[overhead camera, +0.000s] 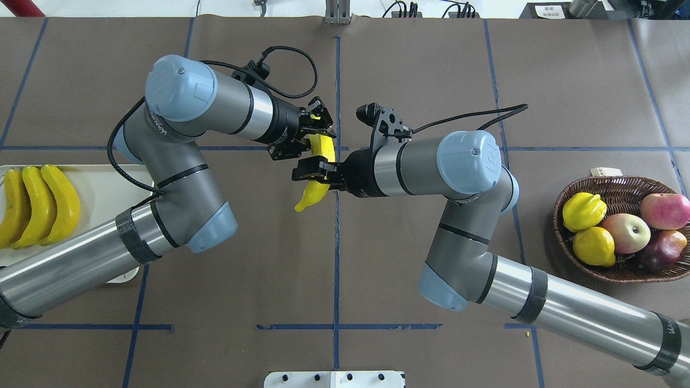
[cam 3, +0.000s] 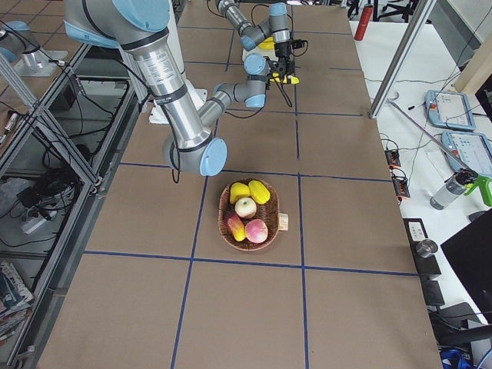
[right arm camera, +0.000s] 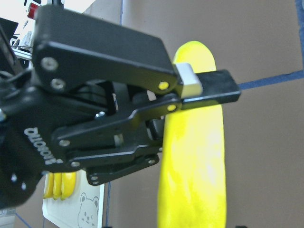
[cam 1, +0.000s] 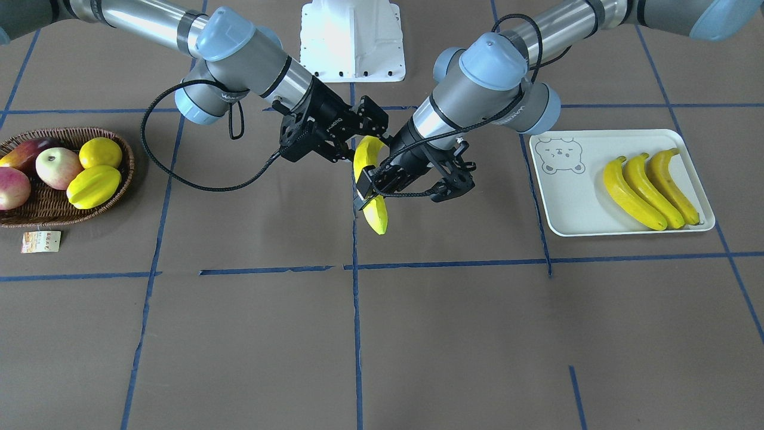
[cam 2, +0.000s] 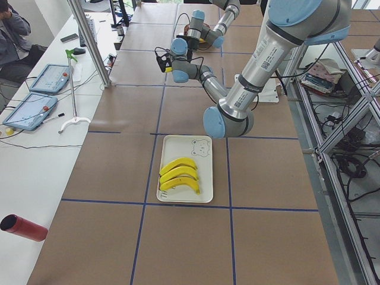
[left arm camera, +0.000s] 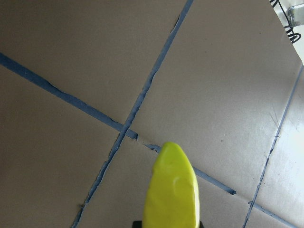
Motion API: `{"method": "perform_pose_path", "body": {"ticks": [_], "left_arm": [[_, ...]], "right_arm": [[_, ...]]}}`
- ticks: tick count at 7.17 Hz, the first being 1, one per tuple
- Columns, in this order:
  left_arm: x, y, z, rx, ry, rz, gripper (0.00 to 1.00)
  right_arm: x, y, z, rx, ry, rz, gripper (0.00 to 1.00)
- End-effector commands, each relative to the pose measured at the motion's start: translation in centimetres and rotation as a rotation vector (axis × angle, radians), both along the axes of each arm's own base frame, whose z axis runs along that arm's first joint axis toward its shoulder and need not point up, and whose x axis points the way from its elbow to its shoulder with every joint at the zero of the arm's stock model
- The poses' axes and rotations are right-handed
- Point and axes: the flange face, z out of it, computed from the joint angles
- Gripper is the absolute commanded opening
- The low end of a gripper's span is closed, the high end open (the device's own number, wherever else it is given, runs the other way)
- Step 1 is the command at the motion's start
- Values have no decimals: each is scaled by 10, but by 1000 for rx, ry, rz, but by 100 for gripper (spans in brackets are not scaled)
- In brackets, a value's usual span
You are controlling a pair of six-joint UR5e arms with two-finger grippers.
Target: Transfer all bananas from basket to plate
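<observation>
A bright yellow banana (cam 1: 377,218) hangs in the air over the middle of the table, between both grippers. My left gripper (cam 1: 367,190) is shut on its middle; the right wrist view shows its white pad pressed on the banana (right arm camera: 194,166). My right gripper (cam 1: 367,134) is letting go of the banana's end nearer the robot. In the overhead view the left gripper (overhead camera: 315,134) and right gripper (overhead camera: 315,173) meet on the banana (overhead camera: 312,195). Three bananas (cam 1: 647,188) lie side by side on the bear plate (cam 1: 573,203). The wicker basket (cam 1: 128,179) shows no bananas.
The basket holds apples (cam 1: 58,167), a starfruit (cam 1: 94,186) and a round yellow fruit (cam 1: 100,153); its paper tag (cam 1: 40,241) lies in front. The white robot base (cam 1: 352,39) stands at the table's back. Blue tape lines cross the brown table.
</observation>
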Motion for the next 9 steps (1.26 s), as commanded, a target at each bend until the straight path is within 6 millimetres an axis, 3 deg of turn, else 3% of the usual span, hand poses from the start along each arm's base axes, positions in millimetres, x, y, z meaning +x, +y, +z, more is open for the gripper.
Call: {"method": "perform_pose_path", "body": {"ticks": [1, 2, 4, 6, 7, 8, 9], "left_arm": [[-9, -7, 6, 2, -8, -13, 0], [-13, -8, 19, -3, -22, -15, 0], [-26, -12, 81, -65, -96, -31, 0], [-78, -35, 150, -134, -172, -99, 0], [-106, -42, 171, -87, -229, -107, 0], [-127, -32, 194, -72, -351, -73, 0], [-140, -24, 201, -49, -490, -16, 0]], "right_arm": [[11, -19, 4, -24, 42, 25, 100], [12, -30, 10, -59, 115, 38, 100], [24, -57, 28, -129, 270, 8, 100], [54, -65, 30, -113, 534, -47, 100], [80, -67, 30, -82, 670, -82, 100], [102, -72, 37, -48, 758, -116, 100], [121, -82, 46, -18, 825, -144, 100]]}}
